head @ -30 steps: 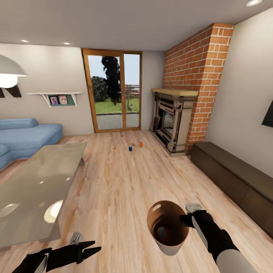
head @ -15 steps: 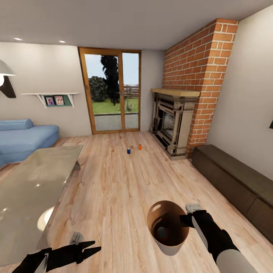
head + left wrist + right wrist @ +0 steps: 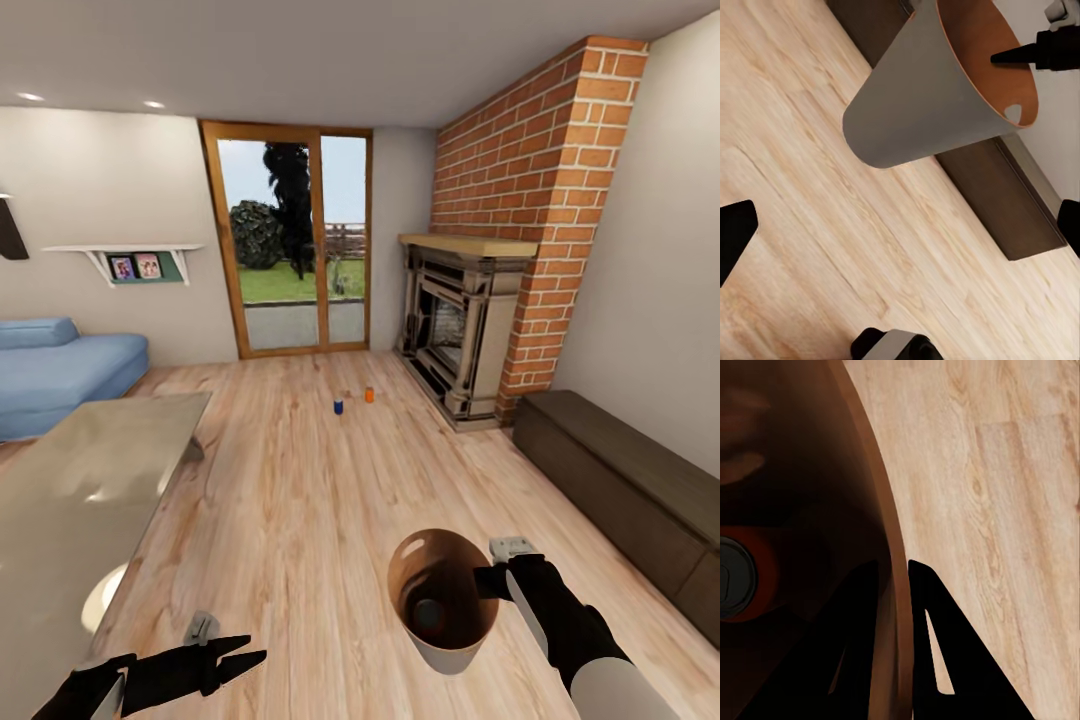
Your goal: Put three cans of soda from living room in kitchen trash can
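Wood floor (image 3: 300, 500); binned orange can (image 3: 739, 581).

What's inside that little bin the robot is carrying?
One orange can with a silvery top lies at the bottom of the bin, which the right hand grips by its rim. The bin's wall hides part of the bottom, so anything else there can't be seen.

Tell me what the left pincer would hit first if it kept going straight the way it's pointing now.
Probably the trash can held by the right pincer: it sits directly ahead of the open left pincer. Bare wood floor lies beneath it. Depth is uncertain.
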`<state>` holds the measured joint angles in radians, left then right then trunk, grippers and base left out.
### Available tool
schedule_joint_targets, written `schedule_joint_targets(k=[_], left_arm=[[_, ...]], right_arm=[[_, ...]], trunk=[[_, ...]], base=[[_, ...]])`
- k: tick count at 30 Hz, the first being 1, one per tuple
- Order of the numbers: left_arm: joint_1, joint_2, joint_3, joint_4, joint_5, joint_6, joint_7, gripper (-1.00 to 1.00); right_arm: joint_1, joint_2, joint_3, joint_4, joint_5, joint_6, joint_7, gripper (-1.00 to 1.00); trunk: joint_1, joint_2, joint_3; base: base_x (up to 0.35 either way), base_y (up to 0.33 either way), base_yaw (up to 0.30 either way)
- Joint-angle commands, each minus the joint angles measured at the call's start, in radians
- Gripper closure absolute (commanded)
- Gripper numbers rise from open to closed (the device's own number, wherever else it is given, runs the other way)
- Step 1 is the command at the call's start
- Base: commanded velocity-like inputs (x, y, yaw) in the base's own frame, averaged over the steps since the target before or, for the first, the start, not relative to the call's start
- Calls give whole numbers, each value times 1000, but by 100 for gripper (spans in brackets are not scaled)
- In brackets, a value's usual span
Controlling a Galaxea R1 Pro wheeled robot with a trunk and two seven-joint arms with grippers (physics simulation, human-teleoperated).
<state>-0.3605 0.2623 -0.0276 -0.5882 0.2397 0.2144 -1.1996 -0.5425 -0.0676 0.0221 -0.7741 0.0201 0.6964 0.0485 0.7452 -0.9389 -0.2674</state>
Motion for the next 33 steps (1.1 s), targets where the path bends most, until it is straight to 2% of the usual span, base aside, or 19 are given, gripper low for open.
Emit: schedule_joint_targets(k=[1,13,33], left_arm=[[0,0,0,0,0,0,0,-100],[0,0,0,0,0,0,-1,-100],[0,0,0,0,0,0,-2,-100]], right_arm=[[-1,0,0,-1,-11,0,4,100],[-1,0,1,-1,-11,0,5,100],[-1,0,1,-1,-11,0,5,100]], trunk=[[0,0,0],[0,0,1],[0,0,14]], base=[[348,80,0],[347,112,-33],[307,186,-221]])
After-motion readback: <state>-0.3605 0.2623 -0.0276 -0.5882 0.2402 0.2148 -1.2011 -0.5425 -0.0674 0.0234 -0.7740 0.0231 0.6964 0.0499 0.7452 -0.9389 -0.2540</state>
